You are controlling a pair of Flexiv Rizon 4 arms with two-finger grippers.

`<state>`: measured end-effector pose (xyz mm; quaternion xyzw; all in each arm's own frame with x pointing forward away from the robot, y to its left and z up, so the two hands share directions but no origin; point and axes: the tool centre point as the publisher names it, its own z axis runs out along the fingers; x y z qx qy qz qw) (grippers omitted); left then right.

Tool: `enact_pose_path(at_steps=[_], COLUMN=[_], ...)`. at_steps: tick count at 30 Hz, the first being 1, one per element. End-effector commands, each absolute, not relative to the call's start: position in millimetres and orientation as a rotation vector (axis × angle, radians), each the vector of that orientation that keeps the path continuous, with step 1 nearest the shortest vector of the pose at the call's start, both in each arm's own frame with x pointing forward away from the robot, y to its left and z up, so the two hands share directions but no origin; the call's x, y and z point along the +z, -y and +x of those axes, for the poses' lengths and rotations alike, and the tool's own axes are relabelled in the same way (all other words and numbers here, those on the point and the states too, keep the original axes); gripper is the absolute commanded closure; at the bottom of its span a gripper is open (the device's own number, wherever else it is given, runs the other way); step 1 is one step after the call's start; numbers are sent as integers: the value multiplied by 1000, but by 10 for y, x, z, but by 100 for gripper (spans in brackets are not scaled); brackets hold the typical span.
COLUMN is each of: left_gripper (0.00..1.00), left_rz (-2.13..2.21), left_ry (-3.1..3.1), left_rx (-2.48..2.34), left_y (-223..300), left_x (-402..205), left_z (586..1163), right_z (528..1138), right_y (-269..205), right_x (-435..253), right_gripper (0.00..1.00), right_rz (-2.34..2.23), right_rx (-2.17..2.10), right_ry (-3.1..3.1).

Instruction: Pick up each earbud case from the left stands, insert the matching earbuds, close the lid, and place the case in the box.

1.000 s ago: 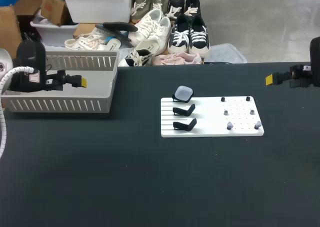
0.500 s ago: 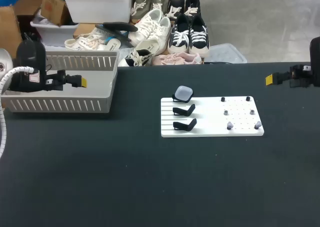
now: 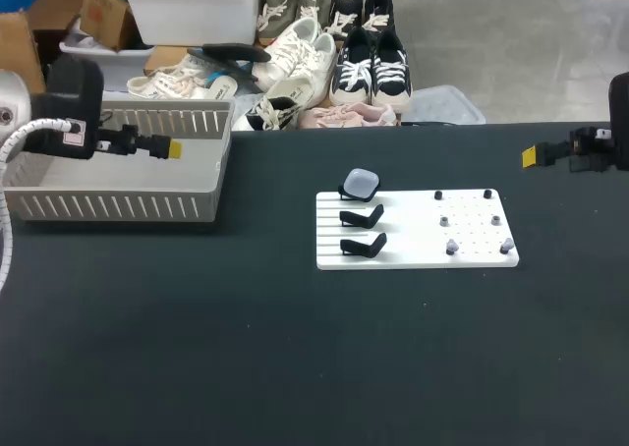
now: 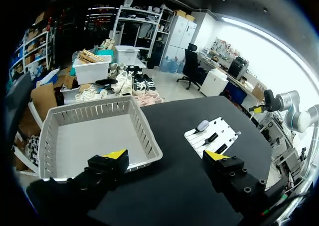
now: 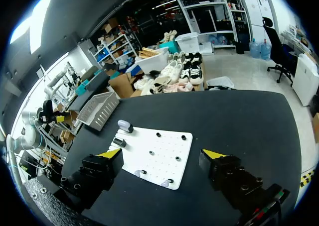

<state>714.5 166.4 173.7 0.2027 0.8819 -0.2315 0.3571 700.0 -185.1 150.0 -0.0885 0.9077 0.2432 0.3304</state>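
Observation:
A pale lavender earbud case (image 3: 359, 182) sits shut on the rearmost of three black stands at the left of the white board (image 3: 413, 234). The two nearer stands (image 3: 362, 216) hold nothing. Two small earbuds (image 3: 451, 248) stand on pegs at the board's right. My left gripper (image 3: 173, 150) hovers open over the grey basket (image 3: 118, 206), far left of the board. My right gripper (image 3: 529, 155) is open at the table's far right, behind the board. From the left wrist I see the basket (image 4: 147, 139) under the gripper (image 4: 166, 156) and the case (image 4: 202, 125) ahead. From the right wrist the board (image 5: 164, 145) and case (image 5: 123, 125) lie ahead of the gripper (image 5: 161, 154).
The black tabletop stretches wide in front of the board and basket. The basket looks empty inside and stands at the table's back left corner.
My left arm has shifted a little to the right and back over the basket. The right arm, board and case have stayed put.

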Motion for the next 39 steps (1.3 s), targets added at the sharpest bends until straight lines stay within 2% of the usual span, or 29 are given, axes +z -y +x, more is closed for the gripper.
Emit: enact_pose_path(at_steps=[1, 18, 39], left_gripper=[0, 0, 0], left_rz=[661, 1296, 1656], left_ry=[-2205, -1863, -1647], left_rx=[-680, -744, -845], left_y=[-1614, -1373, -952], left_x=[1785, 2109, 1549], left_z=[7339, 7856, 7817], right_z=[7000, 7000, 7000], right_y=[1851, 1851, 1851], right_x=[1500, 1500, 1500], right_gripper=[0, 0, 0], right_rz=[-231, -231, -231], right_rx=[636, 636, 636], right_ry=[-2374, -2374, -2374])
